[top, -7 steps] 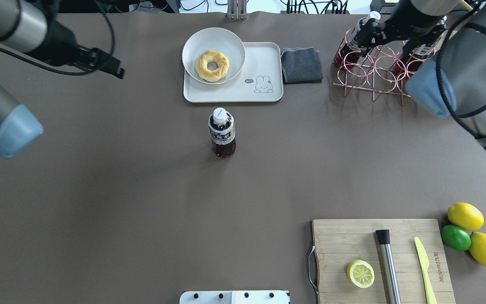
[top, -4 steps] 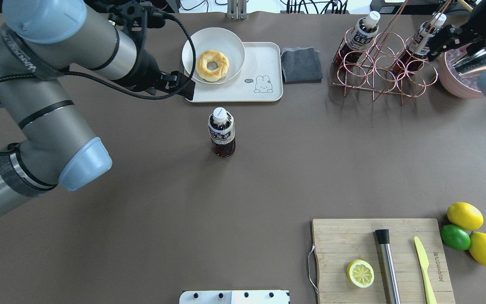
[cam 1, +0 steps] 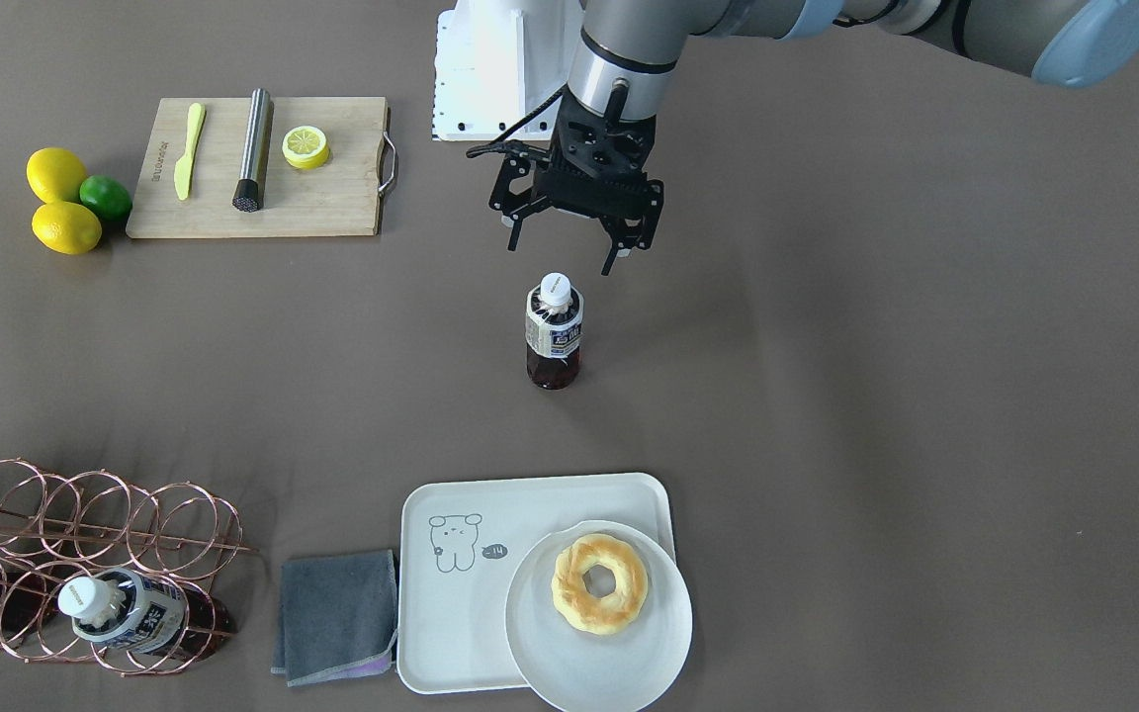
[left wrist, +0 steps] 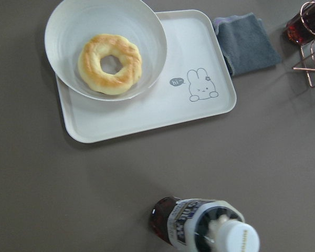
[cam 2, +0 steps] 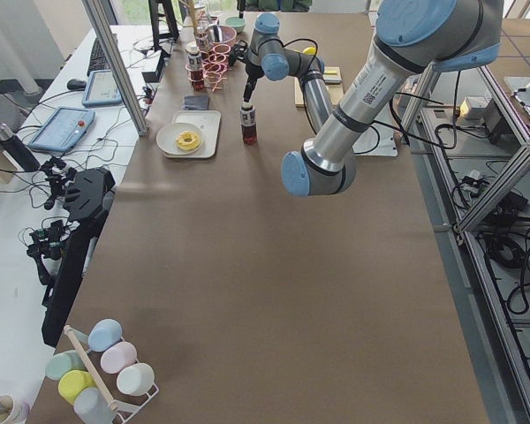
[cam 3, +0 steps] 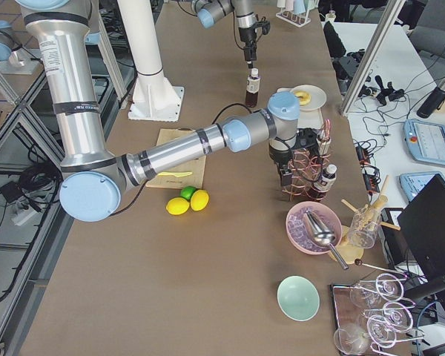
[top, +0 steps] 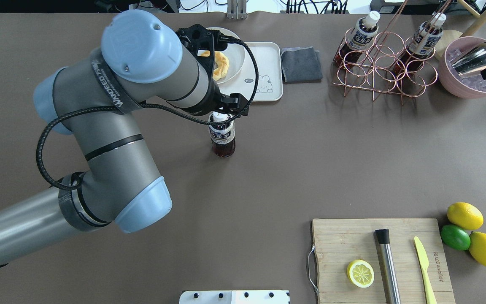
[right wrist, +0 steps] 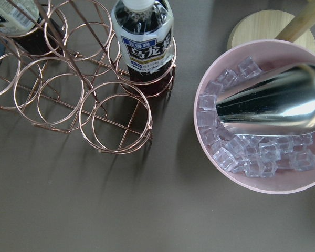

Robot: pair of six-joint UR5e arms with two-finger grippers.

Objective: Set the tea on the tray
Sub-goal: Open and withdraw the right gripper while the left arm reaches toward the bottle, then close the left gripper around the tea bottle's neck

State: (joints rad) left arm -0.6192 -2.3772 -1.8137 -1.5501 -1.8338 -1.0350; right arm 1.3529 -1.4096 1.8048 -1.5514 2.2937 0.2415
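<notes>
The tea bottle (cam 1: 553, 336) stands upright on the brown table, apart from the tray; it also shows in the overhead view (top: 222, 137) and at the bottom of the left wrist view (left wrist: 199, 228). The off-white tray (cam 1: 461, 613) with a line-drawn animal also shows in the overhead view (top: 264, 63). It carries a white plate (cam 1: 619, 663) with a doughnut (cam 1: 599, 581). My left gripper (cam 1: 561, 257) is open and empty, hovering just above the bottle's cap on the robot side. My right gripper (cam 3: 288, 165) is by the copper rack; it is open.
A copper rack (top: 378, 67) holds identical bottles (top: 363, 33). A grey cloth (top: 301, 64) lies beside the tray. A pink ice bowl (top: 475, 71) holds a metal scoop. A cutting board (top: 382, 257) and lemons (top: 466, 216) lie at the near right.
My left arm has swung in from the left and now has its open gripper over the tea bottle. My right arm has moved to the right, from above the rack to beside it.
</notes>
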